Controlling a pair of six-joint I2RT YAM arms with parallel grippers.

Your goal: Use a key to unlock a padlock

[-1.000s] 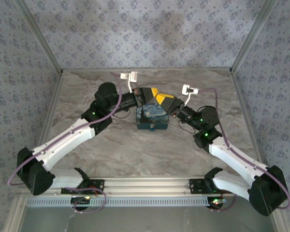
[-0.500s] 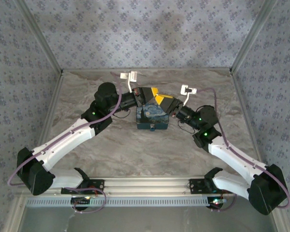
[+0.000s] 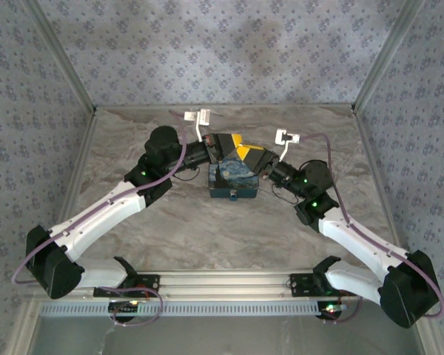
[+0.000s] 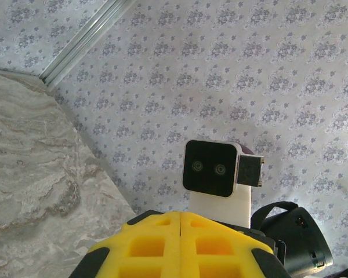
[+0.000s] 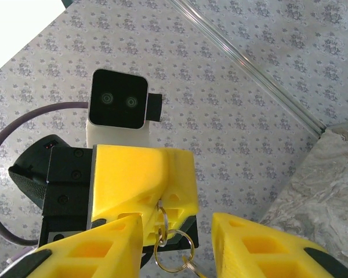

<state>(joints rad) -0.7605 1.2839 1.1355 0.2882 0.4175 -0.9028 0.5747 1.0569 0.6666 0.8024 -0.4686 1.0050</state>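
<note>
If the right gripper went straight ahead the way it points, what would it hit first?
Probably the key ring, hanging from the shut left gripper, just ahead between the open fingers of the right gripper; depth is hard to judge.

The two claws crowd the air just above the far edge of the blue box (image 3: 234, 183). The left claw (image 3: 231, 143), fingers pressed together on a key ring (image 5: 160, 225), meets the right claw (image 3: 244, 154) tip to tip. The ring hangs in the gap between the right claw's parted fingers (image 5: 261, 249) and takes up much of it. To either side of the box the left arm (image 3: 111, 207) and right arm (image 3: 351, 237) slant in, fencing its flanks. On the box's near side the surface (image 3: 214, 237) lies open toward the arm bases. Beyond the box a strip of surface runs to the back wall (image 3: 229, 52). The side walls (image 3: 29, 111) stand well apart from the box.
</note>
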